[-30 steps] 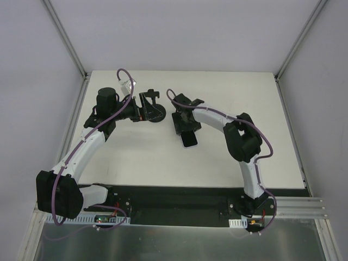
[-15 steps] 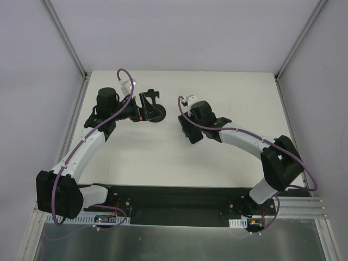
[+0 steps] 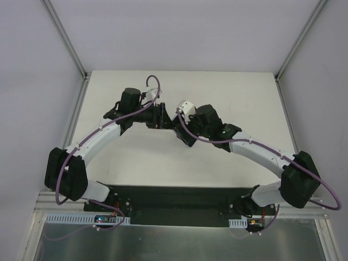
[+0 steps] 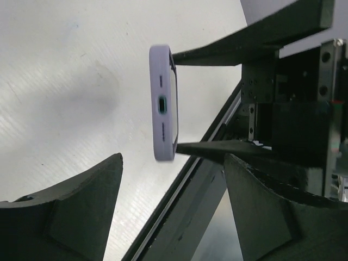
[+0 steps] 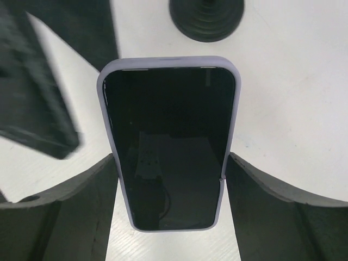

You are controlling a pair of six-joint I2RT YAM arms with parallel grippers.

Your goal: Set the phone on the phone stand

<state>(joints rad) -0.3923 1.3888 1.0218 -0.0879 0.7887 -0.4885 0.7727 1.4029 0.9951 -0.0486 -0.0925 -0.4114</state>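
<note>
The phone (image 5: 169,147), dark screen in a pale lilac case, is clamped by its long edges in my right gripper (image 5: 171,179) and held above the table. The phone stand's round black base (image 5: 206,19) lies just beyond the phone's top end. In the top view my right gripper (image 3: 182,133) hides the phone. My left gripper (image 3: 162,117) sits over the stand's spot, and I cannot make the stand out there. In the left wrist view the phone (image 4: 162,103) shows end-on between the right gripper's fingers (image 4: 217,149). My left gripper (image 4: 173,163) is open and empty.
The white tabletop (image 3: 244,92) is bounded by grey walls at the back and sides. A black strip (image 3: 174,198) runs along the near edge by the arm bases. My two grippers are very close together at mid-table.
My left arm has swung right, from beside the stand to over it, now facing the phone. My right arm has stretched out and carried the phone slightly left, toward the stand.
</note>
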